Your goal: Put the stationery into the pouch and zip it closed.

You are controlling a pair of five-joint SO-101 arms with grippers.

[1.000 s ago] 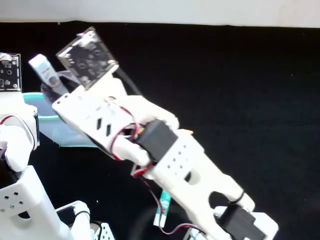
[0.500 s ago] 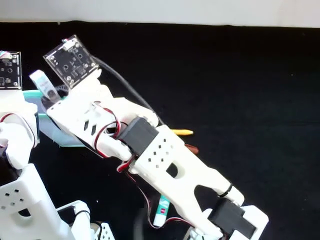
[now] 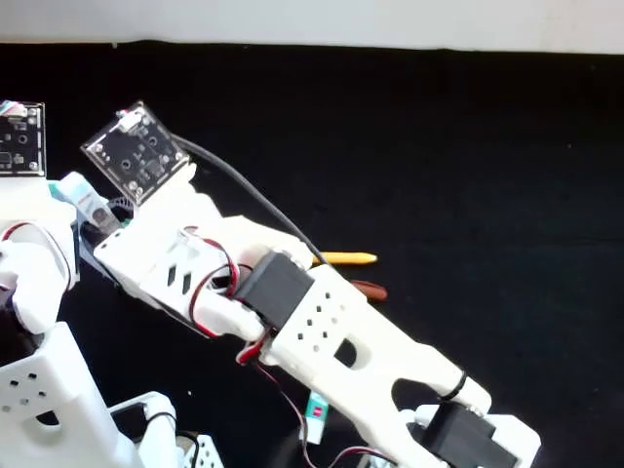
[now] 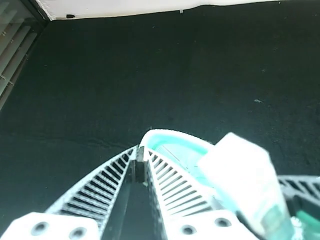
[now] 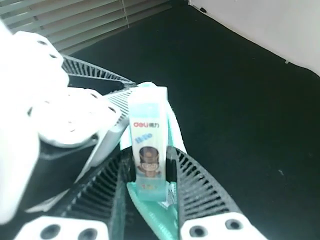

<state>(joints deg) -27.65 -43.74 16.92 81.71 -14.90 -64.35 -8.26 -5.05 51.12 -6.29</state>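
Pouch (image 4: 172, 139) mostly hidden; right fingers (image 5: 196, 191) clamp eraser (image 5: 148, 145).

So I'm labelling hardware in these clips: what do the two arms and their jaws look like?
Both are white plastic. The right arm has black servo blocks, rows of holes, slotted vents, red and black wires, and a black cable to a square clear camera board at its wrist. The jaws are tapering lattices of thin ribs.

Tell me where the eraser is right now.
The eraser is clamped in the right gripper, near the table's left side in the high view. It sits just above the open mouth of the teal pouch, whose rim the left gripper pinches.
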